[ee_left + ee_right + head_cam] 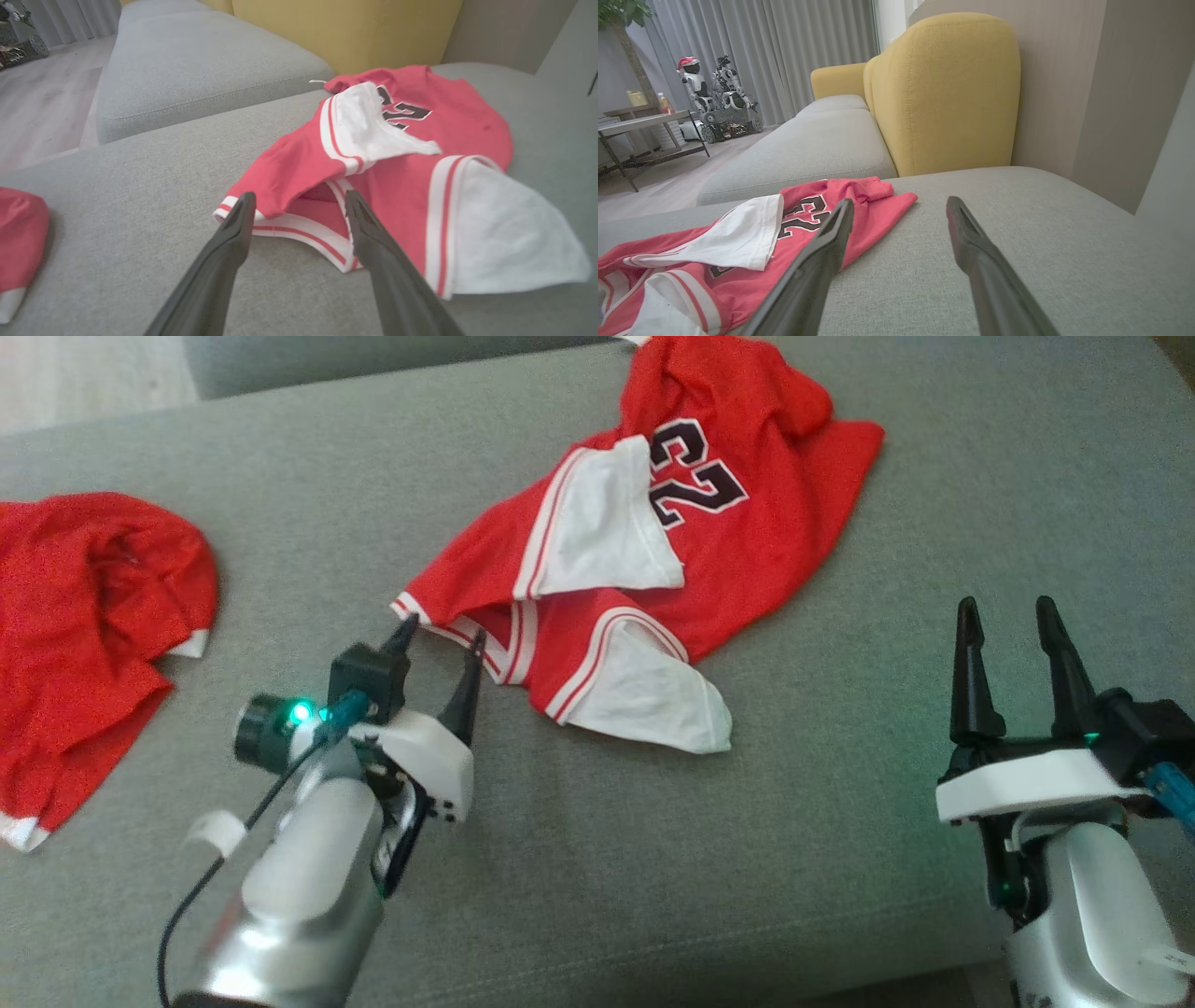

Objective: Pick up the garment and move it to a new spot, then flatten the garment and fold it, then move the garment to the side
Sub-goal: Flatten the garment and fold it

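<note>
Your garment (747, 569) lies crumpled in the middle of the grey sofa cushion (653, 859), toward its far edge. It is red basketball wear with white-and-red striped trim, a black number on it and two white panels flopped out over the red. In the left wrist view the garment (402, 186) spreads away from the fingers and to their right.

Your left gripper (443, 639) sits right at the garment's near-left end, its fingers spread apart with nothing pinched. From the left wrist camera, the left gripper (299, 198) has the striped hem corner (224, 212) under one fingertip and the striped edge under the other, with red cloth in the gap between them. You cannot tell from these views whether the tips touch the fabric or hang just above it.

Your right gripper (1006, 611) is also spread and empty, over bare cushion well to the right of the garment. In its own view the right gripper (900, 205) points past the garment (878, 205), which lies to the left of its fingers, before the yellow backrest (943, 93).

A second red cloth (84, 616) lies apart at the cushion's left end.
</note>
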Controlling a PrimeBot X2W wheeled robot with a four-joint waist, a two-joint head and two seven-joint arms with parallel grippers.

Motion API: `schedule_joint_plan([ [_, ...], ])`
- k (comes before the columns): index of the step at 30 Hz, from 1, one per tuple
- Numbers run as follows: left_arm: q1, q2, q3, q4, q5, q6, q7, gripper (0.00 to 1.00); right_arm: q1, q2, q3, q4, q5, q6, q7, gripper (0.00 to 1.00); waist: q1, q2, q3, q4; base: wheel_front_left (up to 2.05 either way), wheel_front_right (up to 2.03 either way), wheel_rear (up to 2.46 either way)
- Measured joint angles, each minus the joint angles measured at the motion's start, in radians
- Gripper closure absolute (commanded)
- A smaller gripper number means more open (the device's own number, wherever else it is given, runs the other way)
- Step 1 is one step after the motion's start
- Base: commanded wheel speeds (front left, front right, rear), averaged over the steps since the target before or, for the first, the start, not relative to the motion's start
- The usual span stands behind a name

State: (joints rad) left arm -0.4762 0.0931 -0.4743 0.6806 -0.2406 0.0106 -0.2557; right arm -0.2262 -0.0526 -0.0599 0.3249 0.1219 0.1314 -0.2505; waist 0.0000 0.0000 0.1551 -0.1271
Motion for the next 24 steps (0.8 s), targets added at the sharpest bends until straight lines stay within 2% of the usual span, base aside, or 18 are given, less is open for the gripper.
schedule_joint_plan([
  [4,-0.097,0.021,-0.044,0.121,0.069,0.006,0.001,0.00,-0.011,0.002,0.014,0.000,0.028,0.000,0.000,0.00,0.0000,0.0000,0.038,-0.033,0.00,0.00,0.00],
  [10,-0.181,0.034,-0.059,0.199,0.098,0.016,0.000,0.00,-0.027,0.003,0.024,0.002,0.045,0.000,0.000,0.00,0.0000,0.0000,0.073,-0.062,0.00,0.00,0.00],
  [11,-0.195,0.035,-0.056,0.207,0.097,0.016,0.000,0.08,-0.034,0.003,0.024,0.002,0.047,0.000,0.000,0.00,0.0000,0.0000,0.077,-0.065,0.00,0.00,0.00],
  [12,-0.209,0.036,-0.053,0.216,0.097,0.015,0.000,1.00,-0.038,0.003,0.025,0.002,0.047,0.000,0.000,0.00,0.0000,0.0000,0.080,-0.068,0.00,0.00,0.00],
  [17,-0.270,0.066,-0.024,0.242,0.072,-0.010,0.000,1.00,-0.051,0.003,0.027,0.004,0.055,0.000,0.000,0.00,0.0000,0.0000,0.091,-0.076,0.00,0.00,0.00],
  [24,-0.428,0.188,0.011,0.300,0.067,-0.021,0.001,1.00,-0.059,0.004,0.053,0.005,0.073,0.000,0.000,0.00,0.0000,0.0000,0.105,-0.090,0.00,0.00,0.00],
])
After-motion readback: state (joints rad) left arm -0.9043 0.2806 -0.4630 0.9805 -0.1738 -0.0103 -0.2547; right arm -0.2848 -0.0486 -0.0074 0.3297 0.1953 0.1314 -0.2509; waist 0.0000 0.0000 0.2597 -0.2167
